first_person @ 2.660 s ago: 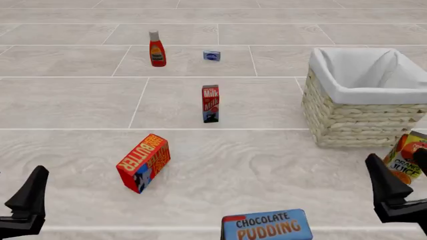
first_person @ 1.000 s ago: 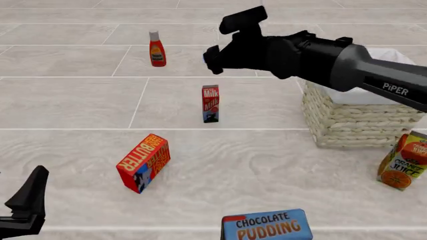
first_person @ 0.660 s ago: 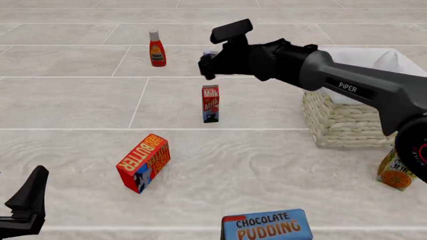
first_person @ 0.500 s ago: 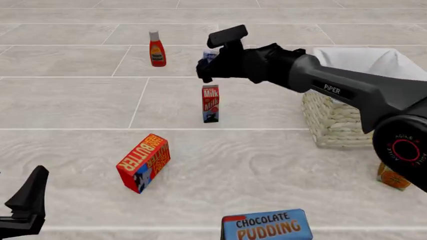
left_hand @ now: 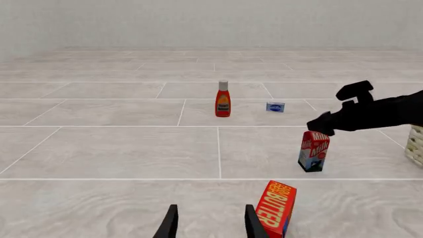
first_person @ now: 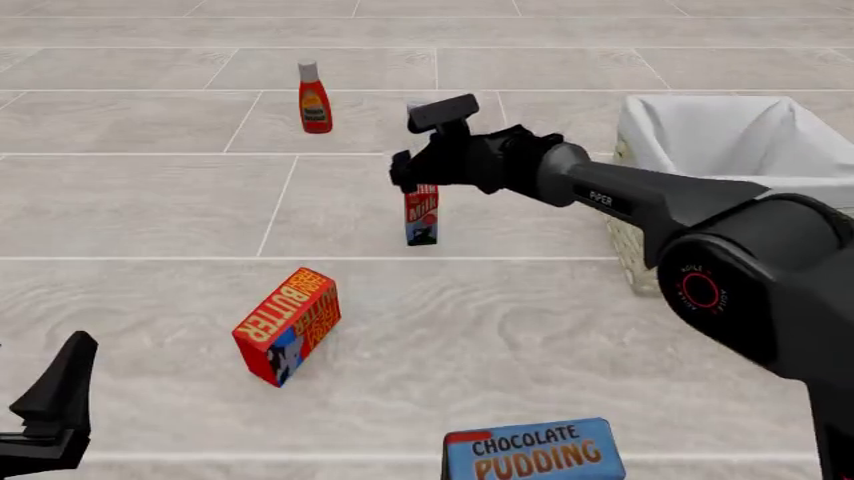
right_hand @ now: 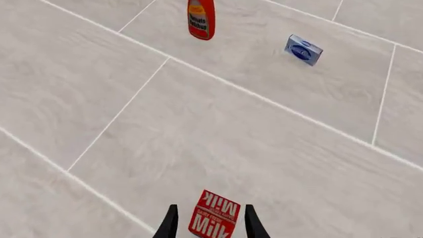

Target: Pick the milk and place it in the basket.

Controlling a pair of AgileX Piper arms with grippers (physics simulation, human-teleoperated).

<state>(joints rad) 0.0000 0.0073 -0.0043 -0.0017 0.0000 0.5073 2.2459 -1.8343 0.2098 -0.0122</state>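
The milk [first_person: 422,216] is a slim red carton standing upright mid-table; the right gripper covers its top in the front view. My right gripper [first_person: 416,150] hangs open just over that top. In the right wrist view the milk's top [right_hand: 215,220] shows between the two open fingers [right_hand: 170,223]. The left wrist view shows the milk [left_hand: 314,151] with the right gripper [left_hand: 337,110] above it. The cream wicker basket [first_person: 641,215] with its white liner stands at the right, behind the right arm. My left gripper [first_person: 54,400] rests open at the near left, its fingers [left_hand: 251,223] holding nothing.
A tilted red butter box [first_person: 287,325] lies near the left front. A chocolate pudding box [first_person: 534,450] sits at the front edge. A ketchup bottle [first_person: 314,98] and a small blue box [right_hand: 303,50] stand farther back.
The right arm has swung in from the right and come down, bringing its open gripper from above the milk to just over its top. The left gripper has not moved.
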